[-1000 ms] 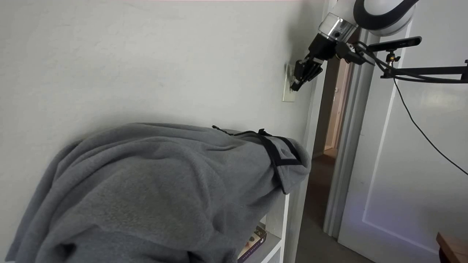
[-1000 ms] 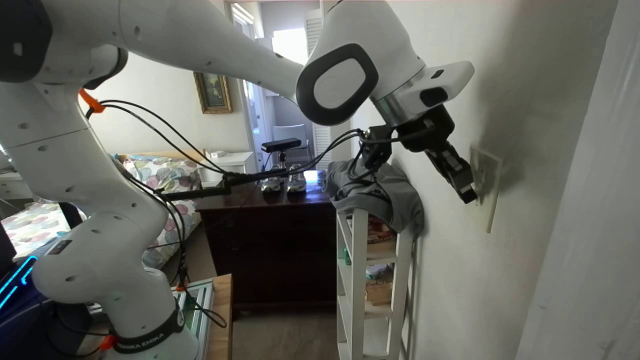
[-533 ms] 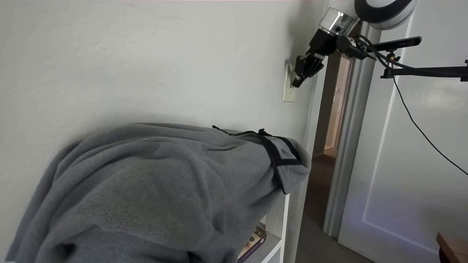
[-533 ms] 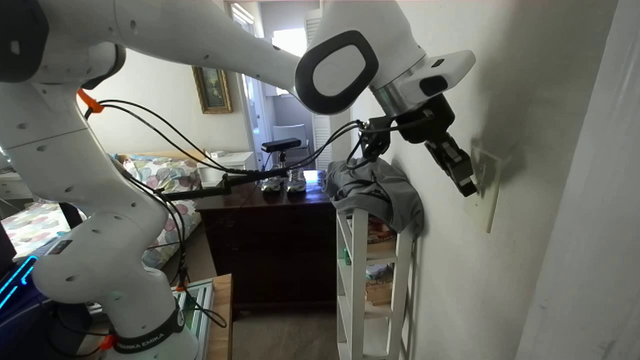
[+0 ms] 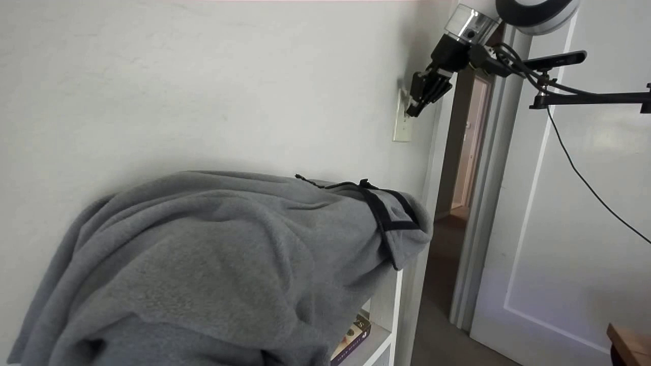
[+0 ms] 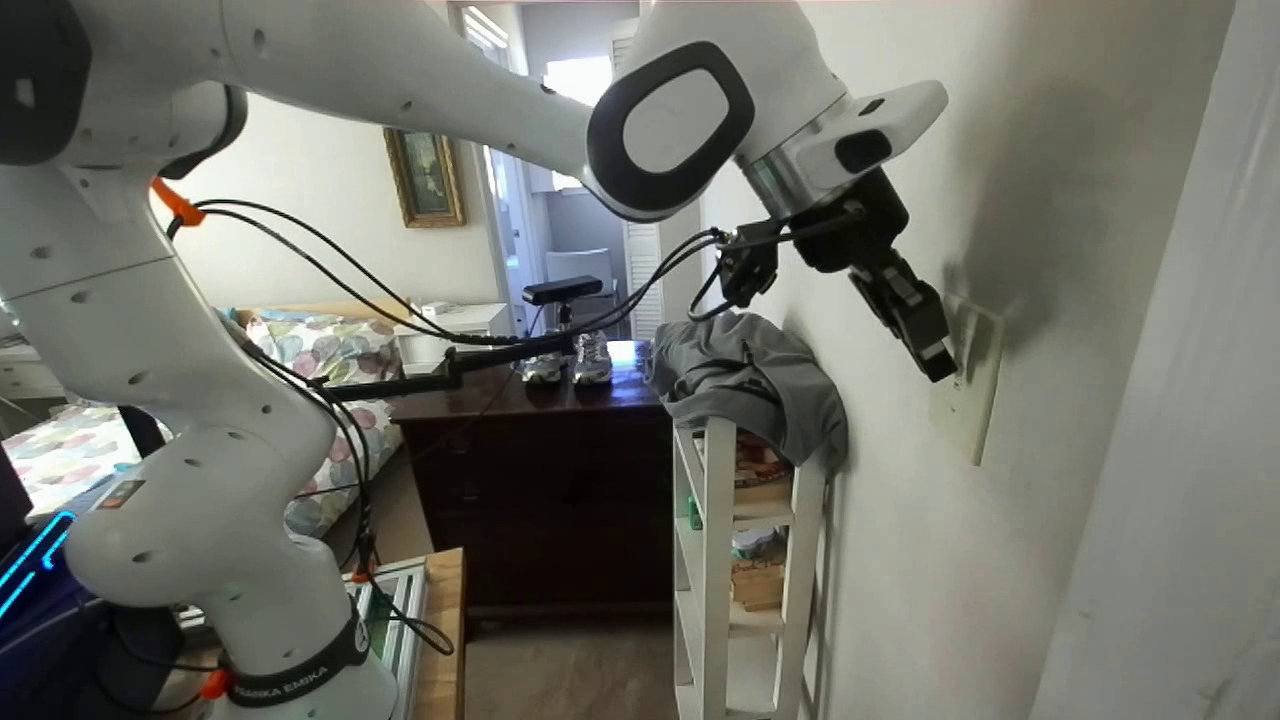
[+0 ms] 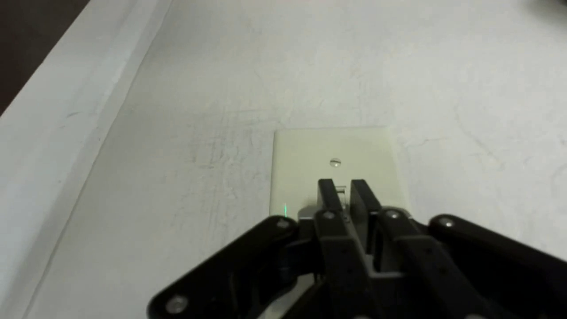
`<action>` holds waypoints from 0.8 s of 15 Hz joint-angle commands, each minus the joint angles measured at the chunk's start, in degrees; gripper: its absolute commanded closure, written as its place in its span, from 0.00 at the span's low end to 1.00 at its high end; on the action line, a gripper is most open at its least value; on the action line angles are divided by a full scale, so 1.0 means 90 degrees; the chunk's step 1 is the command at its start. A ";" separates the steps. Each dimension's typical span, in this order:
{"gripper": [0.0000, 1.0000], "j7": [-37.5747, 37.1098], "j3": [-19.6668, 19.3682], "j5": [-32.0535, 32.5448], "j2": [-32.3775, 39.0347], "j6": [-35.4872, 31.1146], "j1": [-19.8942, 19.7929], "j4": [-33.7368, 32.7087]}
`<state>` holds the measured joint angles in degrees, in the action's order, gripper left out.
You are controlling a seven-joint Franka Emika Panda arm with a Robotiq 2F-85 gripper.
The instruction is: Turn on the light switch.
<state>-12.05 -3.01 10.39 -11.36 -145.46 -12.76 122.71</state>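
The jointed black fingers stand slightly parted, the middle of the light switch, a cream-white upright rectangular plate on the pale wall, peeking through the narrow gap. Whether they touch or grip it, I can't tell. The smooth white robot arm stretches across, its end slanting down toward the wall.

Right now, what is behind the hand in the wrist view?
Behind the hand is the light switch on the wall. Its upper part, one screw and a sliver between the fingers show. The hand covers most of the lower part.
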 commanded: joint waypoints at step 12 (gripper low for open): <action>0.00 0.0177 -0.0027 -0.0873 -0.2057 0.4846 0.0714 -0.0012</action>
<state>-11.37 -2.67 6.19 -27.18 -107.58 -7.40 122.24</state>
